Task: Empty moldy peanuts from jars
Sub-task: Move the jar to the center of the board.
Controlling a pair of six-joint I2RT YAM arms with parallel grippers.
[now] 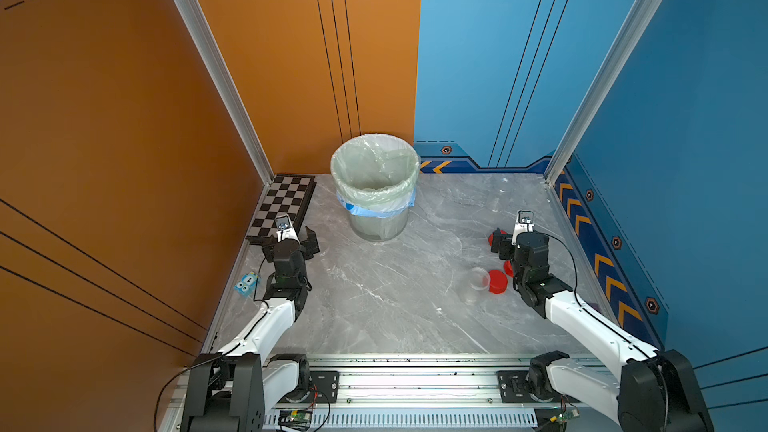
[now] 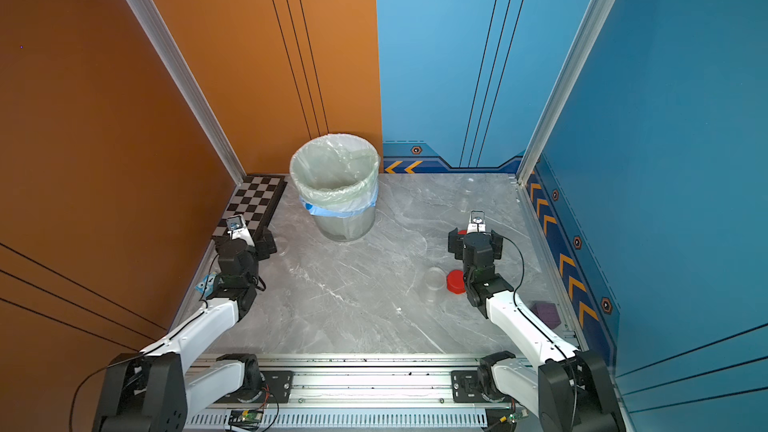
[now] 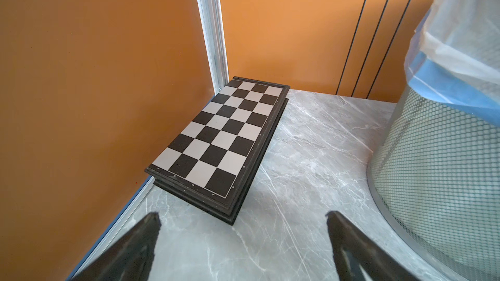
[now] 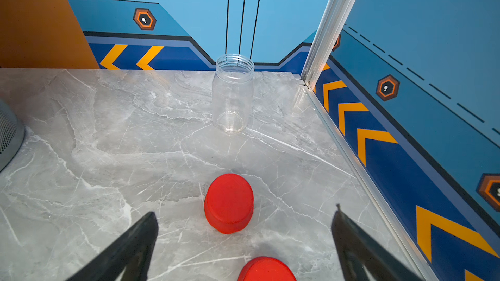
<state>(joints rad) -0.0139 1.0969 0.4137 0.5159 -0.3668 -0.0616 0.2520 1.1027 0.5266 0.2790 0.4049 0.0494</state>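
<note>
Jaws spread wide, clear jar [image 4: 232, 95] upright, uncapped; red lids [image 4: 228, 202] nearby

Left of the bin [image 1: 376, 222] lies the chessboard [image 1: 284, 205]; right of it, nearer the front, a jar [image 1: 478, 279] and lid [image 1: 497, 281].

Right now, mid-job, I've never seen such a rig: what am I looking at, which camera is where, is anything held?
Two robot arms with two-finger grippers work at a marble table. Two pictures look down from overhead; the other two come from a camera on each wrist. The left gripper is open and empty, facing a chessboard beside the bag-lined bin. The right gripper, open and empty, is close to a red lid; beyond stands an open, empty jar. A second jar, also open and empty, sits beside a second red lid.
</note>
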